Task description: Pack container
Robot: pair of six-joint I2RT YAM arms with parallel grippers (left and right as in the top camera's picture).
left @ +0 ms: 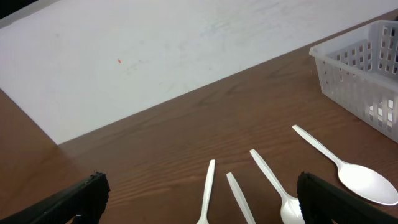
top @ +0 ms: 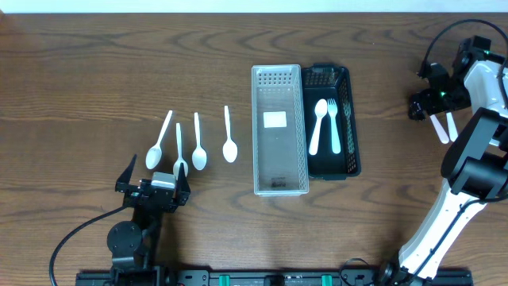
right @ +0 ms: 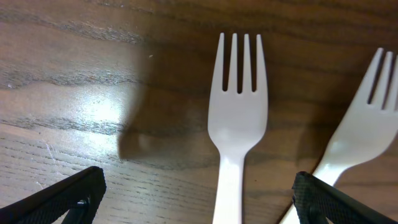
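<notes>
1. Right tool [right: 199,202], open wide and empty, above two close forks [right: 236,118] at 3 o'clock of the container [top: 279,131]: may pinch both (or skid one).
2. Left tool [left: 202,199], open and empty too, by crowded spoons [left: 364,183] at 9 o'clock: same risk.

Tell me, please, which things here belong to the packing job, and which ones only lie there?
Job:
- four spoons laid out loose
- two forks at the right
- black tray, already holding a spoon and a fork
- clear basket, probably

Lying about:
- nothing
</notes>
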